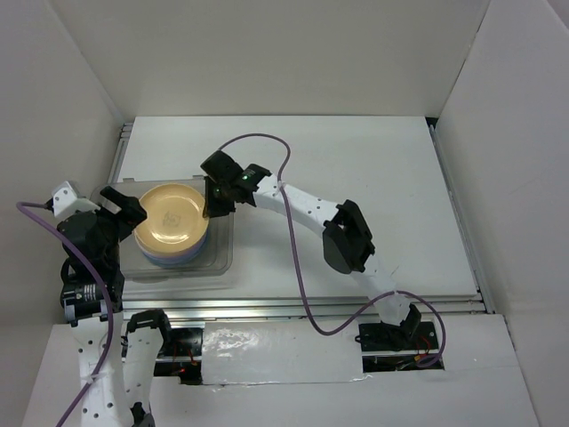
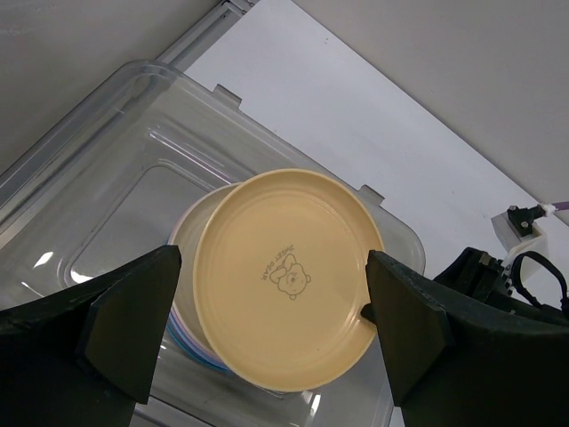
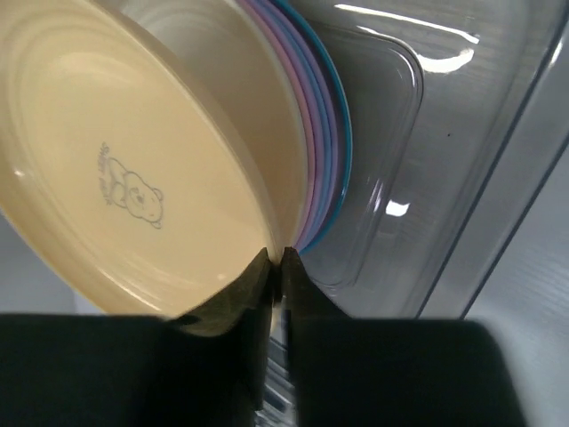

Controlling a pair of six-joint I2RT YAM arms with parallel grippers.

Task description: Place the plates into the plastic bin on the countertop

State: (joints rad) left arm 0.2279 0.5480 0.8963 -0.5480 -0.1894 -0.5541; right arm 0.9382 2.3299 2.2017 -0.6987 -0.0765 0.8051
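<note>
A cream-yellow plate [image 1: 173, 216] with a small bear print lies tilted on top of a stack of plates [image 3: 324, 133], whose purple, pink and blue edges show beneath it. The stack sits in the middle to right part of the clear plastic bin [image 1: 222, 265] on the white countertop [image 1: 356, 160]. My right gripper [image 1: 213, 209] [image 3: 277, 258] is shut on the right rim of the cream-yellow plate [image 3: 133, 160]. My left gripper [image 1: 129, 212] [image 2: 271, 262] hangs open at the bin's left end. Its fingers [image 2: 133, 311] stand wide on either side of the plate [image 2: 293, 222] and touch nothing.
White wall panels close in the countertop at the back and on both sides. A metal rail [image 1: 356, 307] runs along the near edge. The right arm's purple cable [image 1: 298, 267] loops over the table. The bin's left end holds nothing.
</note>
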